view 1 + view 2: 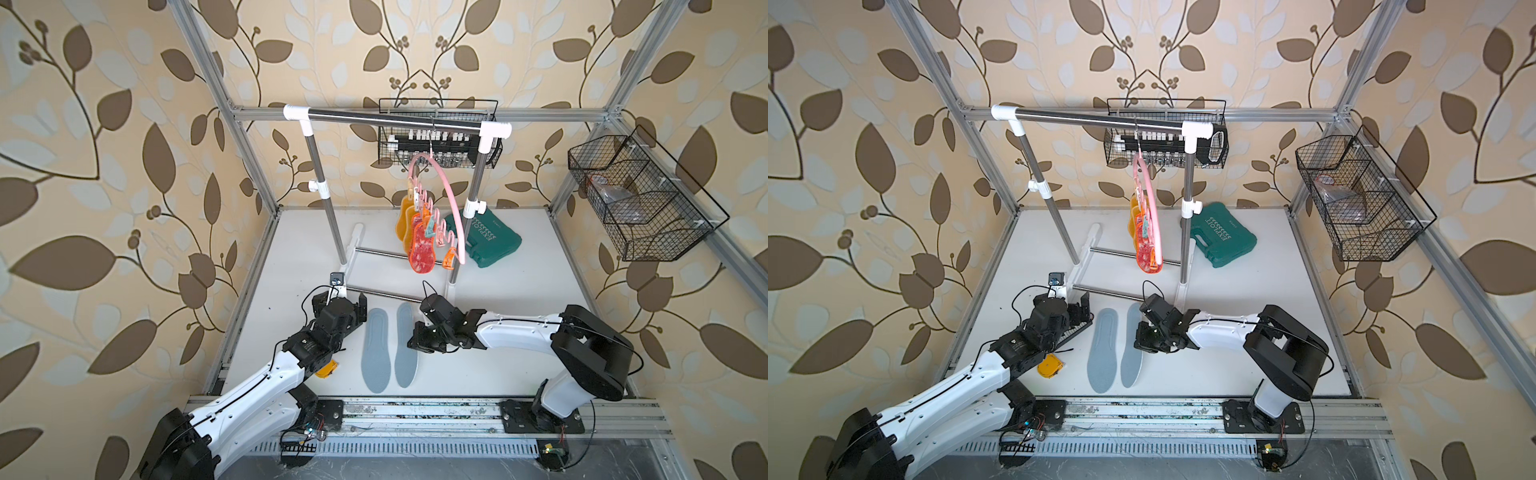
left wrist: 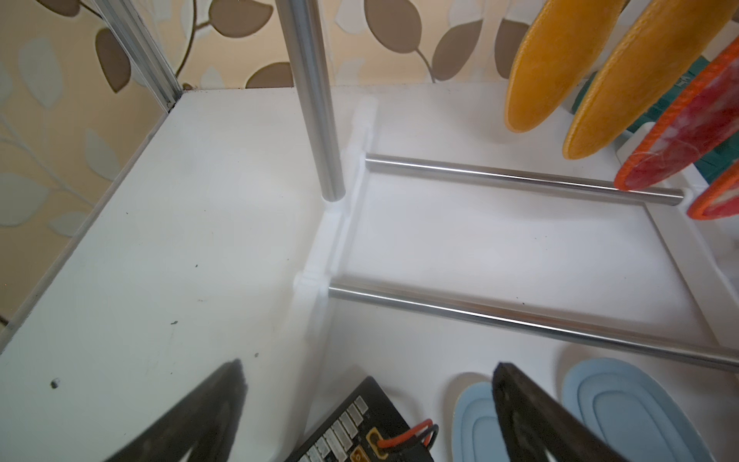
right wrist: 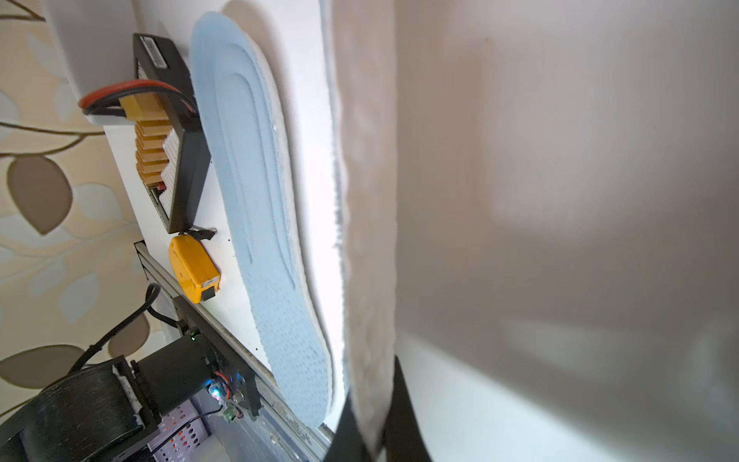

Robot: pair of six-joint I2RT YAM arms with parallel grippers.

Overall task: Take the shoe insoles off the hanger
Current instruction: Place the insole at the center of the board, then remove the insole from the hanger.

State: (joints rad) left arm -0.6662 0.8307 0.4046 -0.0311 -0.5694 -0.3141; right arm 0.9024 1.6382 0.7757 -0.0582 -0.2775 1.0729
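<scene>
The pink hanger (image 1: 446,195) hangs from the rack's top bar, seen in both top views (image 1: 1152,199). Clipped to it are two mustard-yellow shoe insoles (image 1: 403,220) (image 2: 556,60) and two red-orange ones (image 1: 422,255) (image 2: 680,132). Two pale blue insoles lie side by side on the table, one on the left (image 1: 376,353) (image 3: 256,180) and one on the right (image 1: 405,353). My right gripper (image 1: 413,334) (image 3: 372,420) is shut on the right one's edge (image 3: 368,200). My left gripper (image 1: 343,301) (image 2: 368,364) stands open and empty, left of the blue pair.
The steel-and-white rack (image 1: 390,118) stands mid-table, its base bars (image 2: 520,176) on the tabletop. A black connector board (image 2: 360,424) lies under my left gripper, a yellow tape measure (image 1: 328,368) nearby. A green case (image 1: 494,241) sits behind. Wire baskets (image 1: 640,199) hang on the walls.
</scene>
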